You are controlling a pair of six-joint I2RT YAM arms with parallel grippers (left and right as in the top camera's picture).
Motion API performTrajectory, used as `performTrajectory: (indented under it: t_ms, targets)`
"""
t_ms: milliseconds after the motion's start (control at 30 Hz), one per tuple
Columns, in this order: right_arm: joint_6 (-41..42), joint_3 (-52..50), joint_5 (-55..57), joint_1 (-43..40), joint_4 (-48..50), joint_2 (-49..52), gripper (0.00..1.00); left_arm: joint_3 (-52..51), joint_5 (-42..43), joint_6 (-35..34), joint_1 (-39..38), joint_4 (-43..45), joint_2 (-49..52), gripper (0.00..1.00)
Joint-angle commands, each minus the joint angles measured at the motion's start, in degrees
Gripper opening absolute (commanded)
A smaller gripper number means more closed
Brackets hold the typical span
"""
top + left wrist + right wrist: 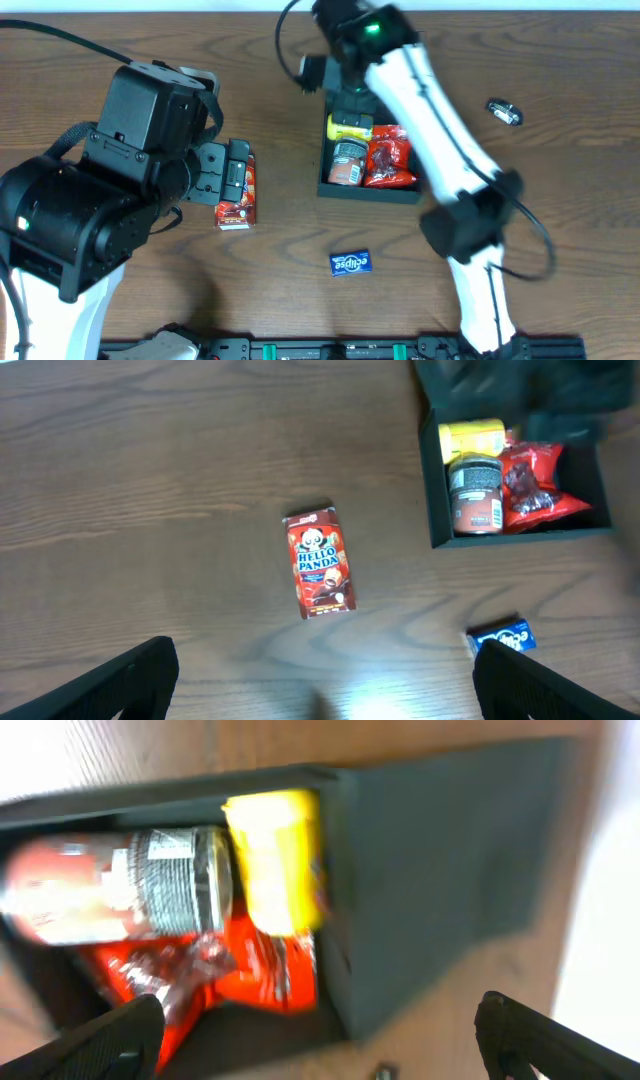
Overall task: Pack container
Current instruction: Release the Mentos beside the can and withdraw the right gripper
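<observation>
Your left fingers [130, 682] stand wide, empty, near the Hello Panda box [320, 563]; your right fingers [110, 1038] wide, empty, above the container [440, 870].

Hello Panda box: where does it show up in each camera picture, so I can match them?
Overhead: the Hello Panda box lies left of centre, left of the container.
Left wrist: centre, also left of the container.
Right wrist: not in view.
Shared landmark: the container with its yellow packet.
</observation>
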Motion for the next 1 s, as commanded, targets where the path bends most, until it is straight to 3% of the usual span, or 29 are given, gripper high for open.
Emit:
performTrajectory:
  t_ms: [0, 333, 633, 767, 967]
  targets:
    - [8.0, 2.0, -2.3, -2.1, -1.2, -8.5, 0.99, -0.2, -1.3, -0.2, 0.2, -4.5, -1.5, 0.95]
    - [17.2, 2.0, -16.8, -11.3, -9.8, -25.6, 0.99, -6.1, -2.8, -1.1, 0.2, -4.3, -10.3, 0.95]
    - [27.6, -3.5, -16.6, -12.3, -10.8, -41.7, 0.99, -27.9, -2.8, -8.8, 0.2, 3.3, -15.5, 0.95]
    - [33.9, -11.6, -8.8, -12.3, -10.8, -49.7, 0.99, -38.5, -2.1, -11.4, 0.2, 10.6, -14.7, 0.95]
    - [42.9, -34.8, -1.9, -12.3, -5.9, -62.0, 0.99, -49.5, -0.9, -11.3, 0.3, 23.1, -11.9, 0.95]
